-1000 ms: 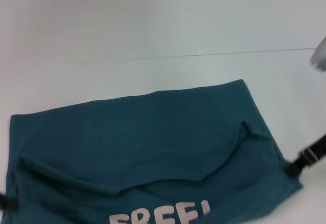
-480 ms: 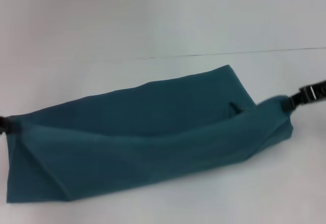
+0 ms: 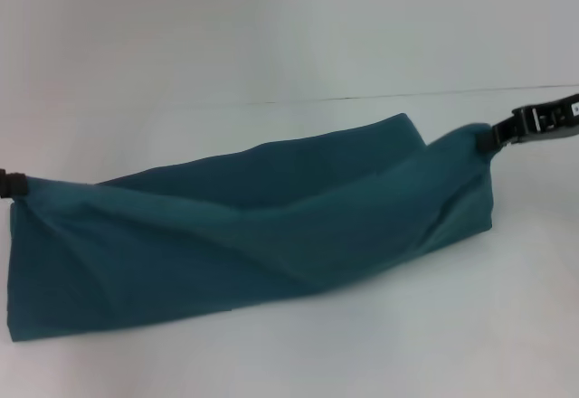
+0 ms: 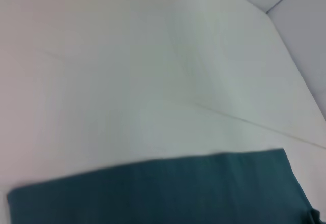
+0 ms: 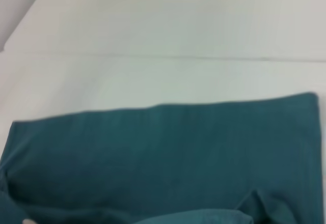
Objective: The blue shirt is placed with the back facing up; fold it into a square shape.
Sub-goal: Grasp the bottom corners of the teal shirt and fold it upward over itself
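Sagging blue shirt (image 3: 271,226), plain side outward

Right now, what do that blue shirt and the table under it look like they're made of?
The shirt looks like soft, matte knit cloth, maybe cotton: it sags and creases between the two tools. The table looks smooth, hard and white, with a thin seam; its material is unclear.

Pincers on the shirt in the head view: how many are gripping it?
2. The right pincer holds the blue shirt at its far right corner; the left pincer holds the left end, mostly cut off at the frame edge.
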Robot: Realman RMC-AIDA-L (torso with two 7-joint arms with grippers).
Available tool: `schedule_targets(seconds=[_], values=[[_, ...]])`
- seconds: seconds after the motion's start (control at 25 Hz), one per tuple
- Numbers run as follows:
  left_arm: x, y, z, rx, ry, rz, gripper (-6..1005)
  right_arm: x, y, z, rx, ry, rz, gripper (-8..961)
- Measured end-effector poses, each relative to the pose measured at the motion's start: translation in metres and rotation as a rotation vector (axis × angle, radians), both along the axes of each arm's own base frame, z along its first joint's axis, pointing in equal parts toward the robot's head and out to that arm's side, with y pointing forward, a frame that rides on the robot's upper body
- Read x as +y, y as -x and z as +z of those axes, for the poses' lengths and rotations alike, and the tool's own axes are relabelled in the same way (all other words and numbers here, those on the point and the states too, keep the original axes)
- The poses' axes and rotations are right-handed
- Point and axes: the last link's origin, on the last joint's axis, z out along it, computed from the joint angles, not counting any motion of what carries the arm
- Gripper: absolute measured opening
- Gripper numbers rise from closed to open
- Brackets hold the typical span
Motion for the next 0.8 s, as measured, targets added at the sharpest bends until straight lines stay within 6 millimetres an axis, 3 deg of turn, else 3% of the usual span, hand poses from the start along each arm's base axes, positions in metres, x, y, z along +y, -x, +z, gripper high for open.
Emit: schedule_targets(seconds=[0.4, 0.8], values=[[0.021, 0.006, -0.002, 0.071, -0.128, 0.007, 40, 0.03, 0.003, 0.0, -0.002, -0.189, -0.018, 66], [0.035, 0.005, -0.017, 0.109, -0.201, -0.008, 39, 0.055, 0.025, -0.042, -0.041, -0.295, 0.053, 65]])
